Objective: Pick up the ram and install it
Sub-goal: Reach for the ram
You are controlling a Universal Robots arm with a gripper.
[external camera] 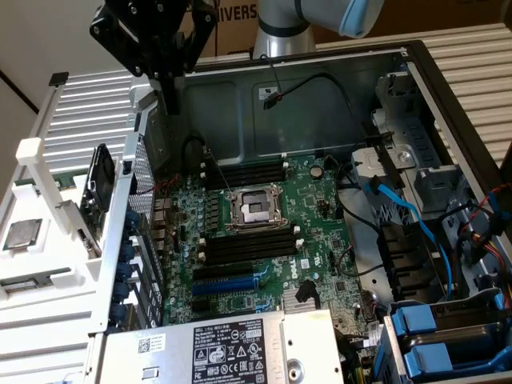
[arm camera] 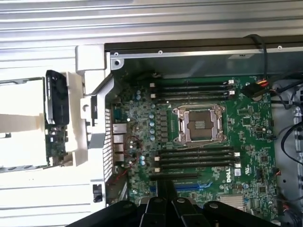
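The ram (arm camera: 56, 137), a green stick with black chips, stands on edge in a white holder (arm camera: 78, 118) just outside the open computer case. The exterior view has the ram (external camera: 99, 188) at its left, beside the case wall. My gripper (external camera: 172, 104) hangs above the case's left wall, higher than the ram and to its right in that view. Its black fingers (arm camera: 165, 191) are pressed together with nothing between them. On the green motherboard (external camera: 312, 240), black memory slots (external camera: 244, 172) (external camera: 248, 244) lie on both sides of the processor socket (external camera: 256, 210).
A silver processor chip (external camera: 22, 234) lies on the white fixture at the exterior view's left. Blue and black cables (external camera: 400, 208) and drive bays (external camera: 440, 336) crowd the case's right side. A power supply with a label (external camera: 228, 348) sits at the near edge. Ribbed metal panels surround the case.
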